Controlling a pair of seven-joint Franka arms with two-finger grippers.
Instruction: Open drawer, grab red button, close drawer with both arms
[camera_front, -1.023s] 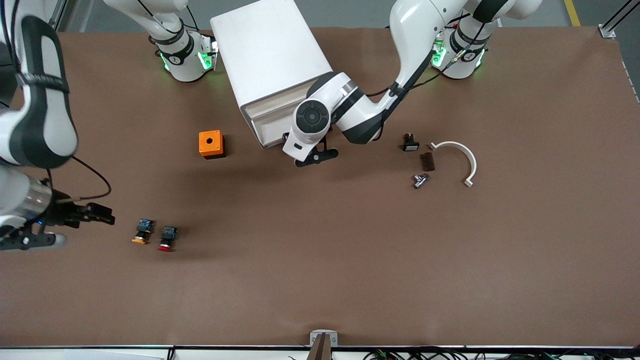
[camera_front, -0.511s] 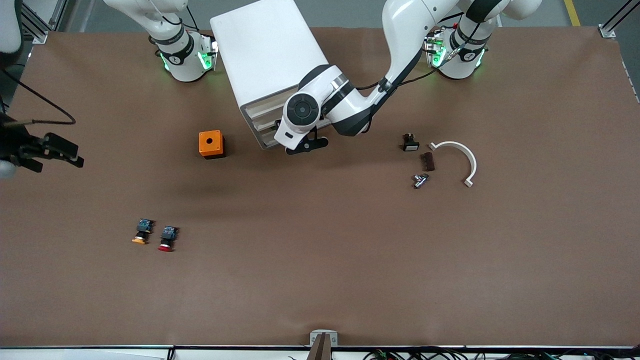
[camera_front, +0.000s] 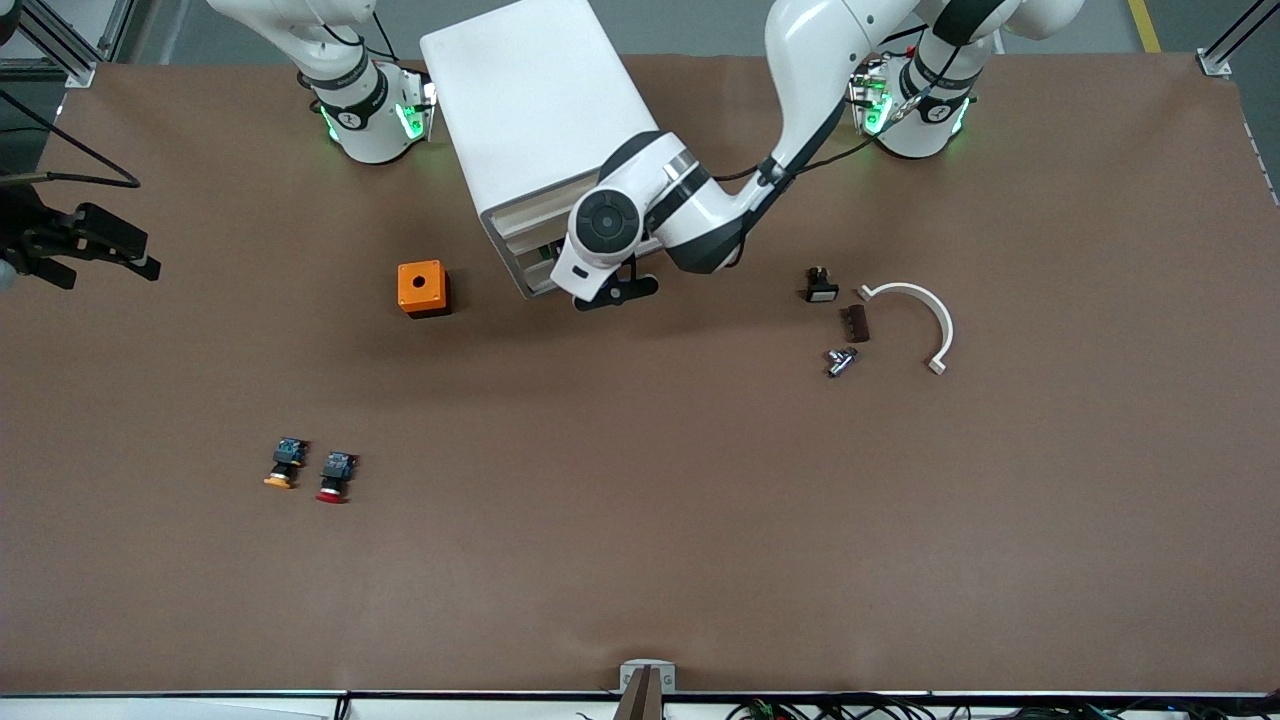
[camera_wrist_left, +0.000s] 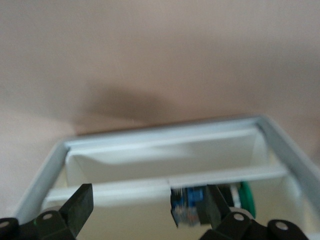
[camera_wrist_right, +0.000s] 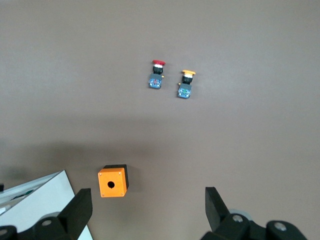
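The left hand, fingers spread, has been brought up to the drawer. The right hand, spread and empty, has been raised away. The button is left ungrabbed on the table.

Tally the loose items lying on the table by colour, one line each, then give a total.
Orange: 2, cube and orange-capped button
Red: 1, red-capped button
White: 1, curved bracket
Black or dark: 2
Silver: 1, fitting
Total: 7
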